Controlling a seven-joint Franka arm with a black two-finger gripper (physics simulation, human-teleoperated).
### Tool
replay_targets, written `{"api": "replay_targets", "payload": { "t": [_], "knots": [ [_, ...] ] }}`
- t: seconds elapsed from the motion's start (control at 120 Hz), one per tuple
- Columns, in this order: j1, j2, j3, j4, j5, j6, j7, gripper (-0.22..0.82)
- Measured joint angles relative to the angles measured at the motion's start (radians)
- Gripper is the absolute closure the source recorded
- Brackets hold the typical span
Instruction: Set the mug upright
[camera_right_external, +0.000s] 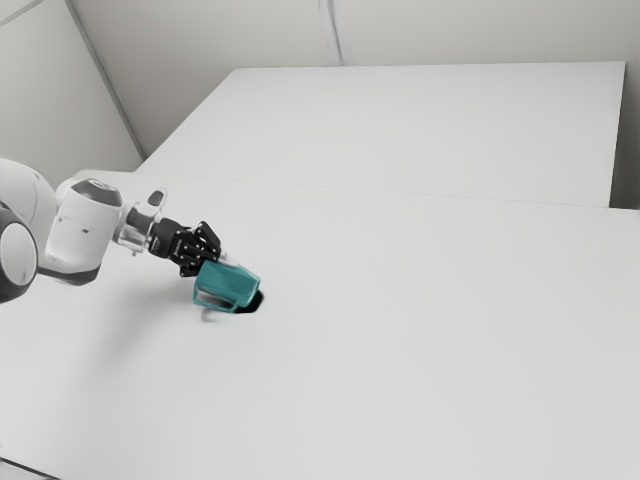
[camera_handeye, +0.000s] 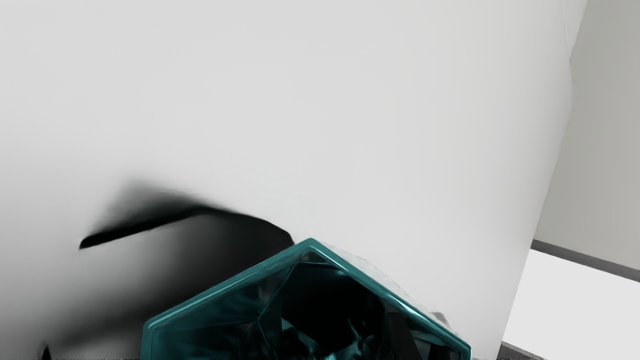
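There is 1 mug (camera_right_external: 232, 283), 1 robot arm (camera_right_external: 85, 230) and 1 gripper (camera_right_external: 208, 250), along with 1 table (camera_right_external: 400, 350) and 1 more broad white surface (camera_right_external: 400, 130) beyond it in the exterior view. In the wrist view, I count 1 opening (camera_handeye: 330, 295) on the mug and 3 corners along the part of its rim (camera_handeye: 227, 285) that shows. Behind all this, the exterior view has 2 stretches of wall (camera_right_external: 490, 30), 1 toward its left and 1 across the back.

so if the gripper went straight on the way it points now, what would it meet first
Most likely the teal mug, right at the gripper, then the table beyond; any gap is hard to judge.
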Motion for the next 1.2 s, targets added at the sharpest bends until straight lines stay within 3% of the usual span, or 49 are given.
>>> {"api": "replay_targets", "payload": {
  "t": [0.383,0.658,0.9,1.2],
  "knots": [
    [-0.025,-0.07,0.002,0.035,0.096,-0.015,0.014,0.79],
    [-0.203,-0.056,0.02,0.153,0.324,0.042,0.025,0.79],
    [-0.349,-0.03,0.027,0.157,0.623,0.203,0.003,0.79],
    [-0.43,0.016,0.028,0.178,0.876,0.398,-0.021,0.79]
  ]
}}
